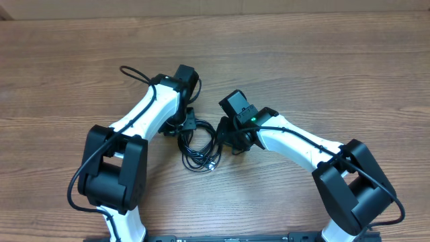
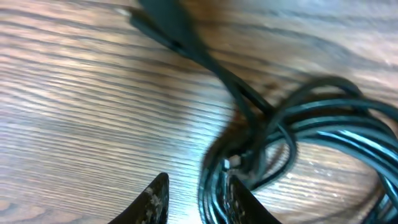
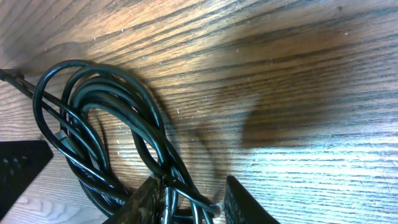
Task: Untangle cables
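The cables (image 1: pixel 199 145) are a loose bundle of thin black loops on the wooden table between my two arms. In the left wrist view the cables (image 2: pixel 323 124) coil at the right, and a plug end (image 2: pixel 165 22) trails to the top. My left gripper (image 2: pixel 198 200) stands partly open, with several strands lying against its right finger (image 2: pixel 241 202). In the right wrist view the loops (image 3: pixel 99 118) fill the left side. My right gripper (image 3: pixel 194 202) is also partly open, and strands with a silvery tip (image 3: pixel 216 207) cross the gap between its fingers.
Wooden table (image 1: pixel 322 60) all round. The left arm (image 1: pixel 144 114) and the right arm (image 1: pixel 295 141) lean in toward the bundle from either side. Each arm's own thicker black wire (image 1: pixel 134 72) loops beside it. A black part of the other arm (image 3: pixel 18 165) shows at the left edge.
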`<state>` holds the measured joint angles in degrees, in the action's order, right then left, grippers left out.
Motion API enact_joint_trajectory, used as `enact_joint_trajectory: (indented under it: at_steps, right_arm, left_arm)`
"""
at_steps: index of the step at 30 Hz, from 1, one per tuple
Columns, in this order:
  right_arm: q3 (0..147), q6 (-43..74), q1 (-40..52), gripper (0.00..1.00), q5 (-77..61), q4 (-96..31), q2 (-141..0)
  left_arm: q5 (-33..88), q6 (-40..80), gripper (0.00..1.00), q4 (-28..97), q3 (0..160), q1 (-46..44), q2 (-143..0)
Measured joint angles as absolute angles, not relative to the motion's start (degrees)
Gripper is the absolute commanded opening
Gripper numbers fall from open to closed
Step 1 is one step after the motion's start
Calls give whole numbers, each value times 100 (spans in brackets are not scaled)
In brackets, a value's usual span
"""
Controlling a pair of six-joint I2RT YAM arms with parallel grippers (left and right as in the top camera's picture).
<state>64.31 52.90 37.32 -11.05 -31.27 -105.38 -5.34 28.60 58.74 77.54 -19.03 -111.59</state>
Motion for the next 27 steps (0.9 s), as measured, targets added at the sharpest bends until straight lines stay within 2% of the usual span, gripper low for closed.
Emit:
enact_joint_trajectory:
  at_steps: [10, 18, 23, 27]
  right_arm:
    - [6431, 5288, 3734, 30, -1103, -3129, -10538]
    - [6431, 5290, 3732, 31, -1100, -3129, -10538]
    - [6431, 5288, 3732, 31, -1094, -3127, -10538]
    - [6431, 5286, 3732, 31, -1094, -3131, -10538]
  left_arm:
    - [-580, 3013, 18, 5695, 7754, -1828, -11163]
    - [-311, 3017, 17, 5148, 7585, -1879, -11166]
    - [-207, 3083, 4, 4890, 7332, -1916, -11168]
    - [-123, 3118, 5, 4834, 7310, -1914, -11166]
